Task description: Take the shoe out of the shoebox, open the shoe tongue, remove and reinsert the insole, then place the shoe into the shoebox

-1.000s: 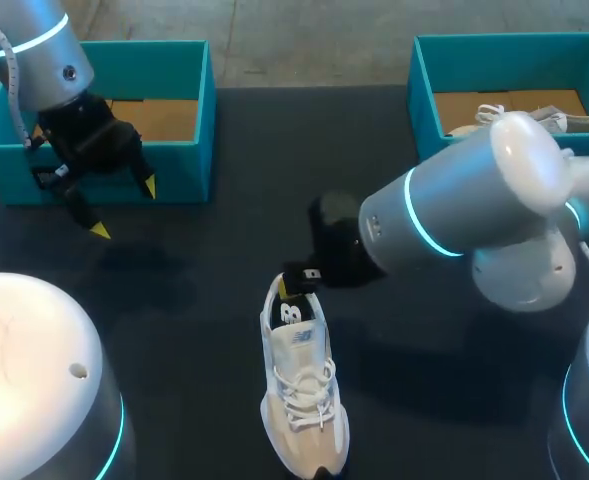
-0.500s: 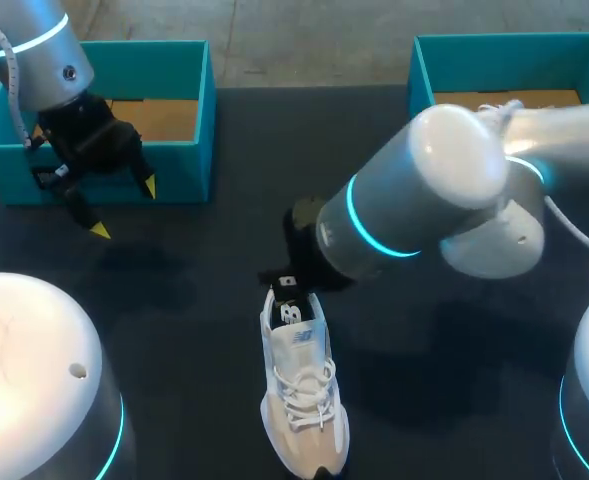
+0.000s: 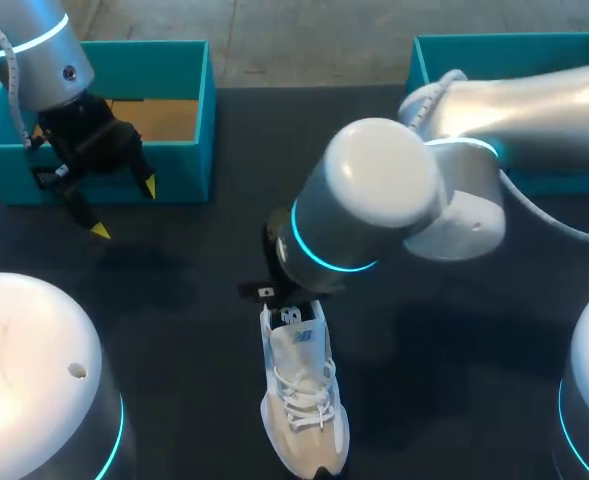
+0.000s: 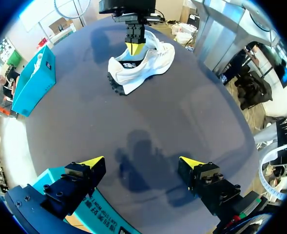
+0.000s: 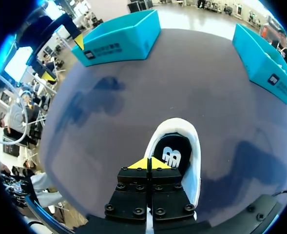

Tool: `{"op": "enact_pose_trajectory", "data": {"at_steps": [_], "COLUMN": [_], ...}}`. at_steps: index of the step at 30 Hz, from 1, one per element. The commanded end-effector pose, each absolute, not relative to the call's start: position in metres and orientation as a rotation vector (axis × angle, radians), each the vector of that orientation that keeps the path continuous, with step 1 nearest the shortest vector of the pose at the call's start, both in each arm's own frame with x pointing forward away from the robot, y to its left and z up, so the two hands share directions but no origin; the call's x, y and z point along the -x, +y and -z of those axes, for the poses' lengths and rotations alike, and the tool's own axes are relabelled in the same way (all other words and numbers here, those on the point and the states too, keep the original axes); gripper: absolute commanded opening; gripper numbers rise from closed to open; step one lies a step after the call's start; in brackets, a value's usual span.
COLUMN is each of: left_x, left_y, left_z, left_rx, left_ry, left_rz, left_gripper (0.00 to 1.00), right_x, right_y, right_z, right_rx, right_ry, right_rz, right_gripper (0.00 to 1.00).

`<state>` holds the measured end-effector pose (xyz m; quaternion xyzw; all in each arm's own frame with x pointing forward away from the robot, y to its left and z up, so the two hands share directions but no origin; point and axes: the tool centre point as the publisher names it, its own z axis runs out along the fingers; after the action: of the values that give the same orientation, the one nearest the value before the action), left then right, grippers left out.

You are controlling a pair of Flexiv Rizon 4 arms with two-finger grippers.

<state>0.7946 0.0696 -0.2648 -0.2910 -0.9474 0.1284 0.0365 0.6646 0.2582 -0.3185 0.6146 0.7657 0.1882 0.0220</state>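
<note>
Pointing into the shoe (image 3: 302, 400), the right gripper (image 5: 149, 163) is seen closed and empty, the left gripper (image 3: 125, 208) at ten o'clock spread wide, empty.

White shoe (image 3: 299, 390) on a near-black surface (image 3: 194, 330), teal boxes at its far corners.
The shoe is white with white laces, a black sole edge and a black insole (image 5: 172, 153) bearing a white mark. The left shoebox (image 3: 174, 60) is teal with a brown cardboard floor; the right shoebox (image 3: 424, 70) is teal too. Both arms are silver-grey with glowing cyan rings. The left end effector (image 3: 124, 208) and right end effector (image 5: 147, 164) are black with yellow tips.
</note>
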Motion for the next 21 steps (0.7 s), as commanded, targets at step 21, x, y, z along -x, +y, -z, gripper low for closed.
{"op": "enact_pose_trajectory", "data": {"at_steps": [21], "left_x": [-0.794], "left_y": [0.07], "left_z": [0.264], "left_rx": [0.893], "left_ry": [-2.91], "left_rz": [-0.389], "left_gripper": [1.0], "right_x": [-0.673], "right_y": [0.269], "right_z": [0.343], "right_rx": [-1.94], "right_ry": [2.3], "right_rz": [-0.51], "right_gripper": [0.0]}}
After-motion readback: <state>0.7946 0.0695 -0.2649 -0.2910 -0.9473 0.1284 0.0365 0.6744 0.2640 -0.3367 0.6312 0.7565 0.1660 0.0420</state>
